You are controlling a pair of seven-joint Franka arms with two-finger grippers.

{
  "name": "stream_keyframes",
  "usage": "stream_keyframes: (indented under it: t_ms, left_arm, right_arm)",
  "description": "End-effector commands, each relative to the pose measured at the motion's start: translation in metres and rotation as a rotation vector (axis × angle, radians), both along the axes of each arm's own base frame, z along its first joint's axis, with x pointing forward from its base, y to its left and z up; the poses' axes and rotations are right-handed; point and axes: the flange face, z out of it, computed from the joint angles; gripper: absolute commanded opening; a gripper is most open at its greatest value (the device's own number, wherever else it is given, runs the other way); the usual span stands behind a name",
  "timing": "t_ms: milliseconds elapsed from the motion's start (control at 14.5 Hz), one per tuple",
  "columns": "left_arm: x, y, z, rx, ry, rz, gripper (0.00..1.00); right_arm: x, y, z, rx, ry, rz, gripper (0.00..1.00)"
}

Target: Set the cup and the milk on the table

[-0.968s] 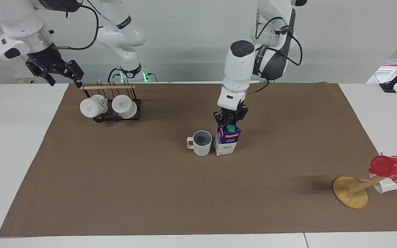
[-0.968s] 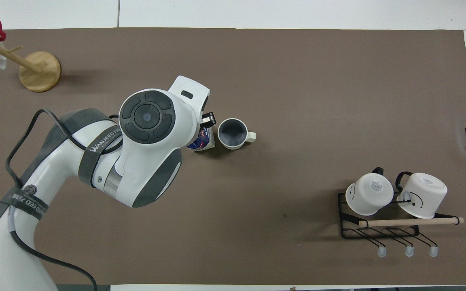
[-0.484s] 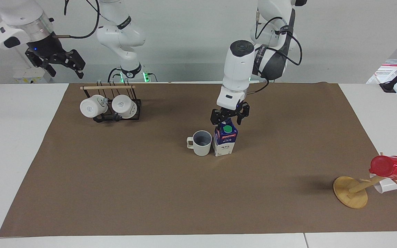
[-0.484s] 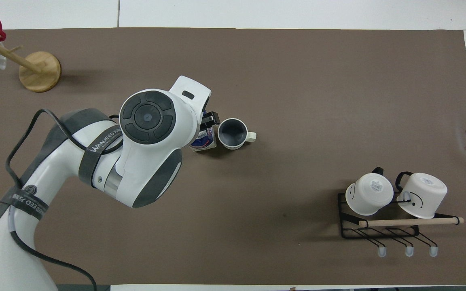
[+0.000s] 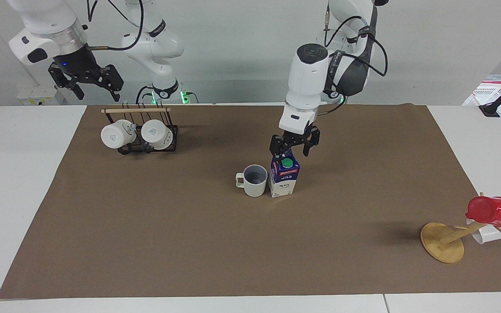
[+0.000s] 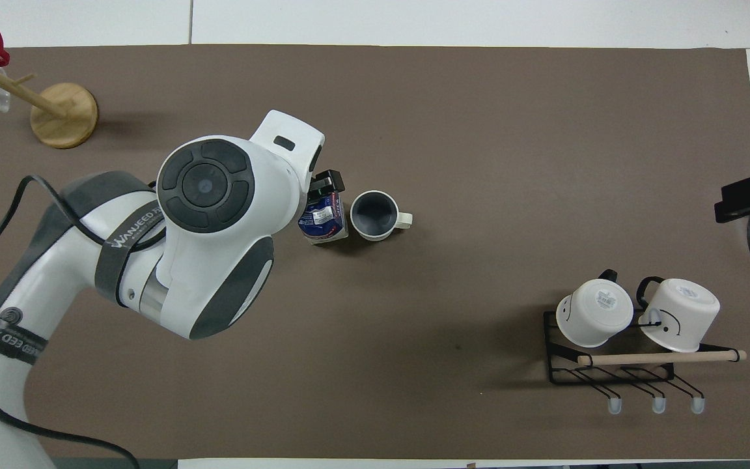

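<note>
The cream cup [image 5: 253, 179] with a grey-blue inside stands upright on the brown paper of the table [image 5: 146, 243], handle toward the right arm's end. It also shows in the overhead view [image 6: 375, 215]. The blue and white milk carton [image 5: 284, 177] with a green cap stands upright right beside the cup; it shows in the overhead view [image 6: 324, 221] too. My left gripper [image 5: 295, 149] is open and hangs just above the carton's top, not touching it. My right gripper [image 5: 88, 83] is open, high in the air over the table edge near the black mug rack.
A black wire rack [image 5: 146, 130] with a wooden bar holds two white mugs [image 5: 118, 134] close to the robots at the right arm's end. A wooden mug tree [image 5: 444, 241] with a red cup [image 5: 492, 211] and a white cup stands at the left arm's end.
My left gripper has let go of the milk carton, opened and risen above it. My right gripper has moved up and toward the table's middle.
</note>
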Motion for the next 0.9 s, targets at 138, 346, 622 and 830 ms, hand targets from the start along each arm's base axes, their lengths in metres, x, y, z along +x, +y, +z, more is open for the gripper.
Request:
stream_keyframes:
  t_ms: [138, 346, 622, 830]
  left_arm:
    - [-0.006, 0.013, 0.019, 0.007, -0.001, -0.003, 1.0]
    - [0.011, 0.056, 0.021, 0.037, 0.017, -0.028, 1.0]
    - [0.039, 0.131, 0.019, 0.078, 0.043, -0.09, 1.0]
    - [0.05, 0.173, 0.026, 0.086, 0.038, -0.093, 1.0]
  right_arm:
    - [0.006, 0.002, -0.005, -0.005, -0.04, -0.005, 1.0]
    - [0.004, 0.001, -0.006, -0.006, -0.049, -0.003, 1.0]
    - [0.004, 0.004, -0.006, 0.0, -0.044, 0.001, 1.0]
    - [0.004, 0.004, -0.006, 0.001, -0.044, -0.001, 1.0]
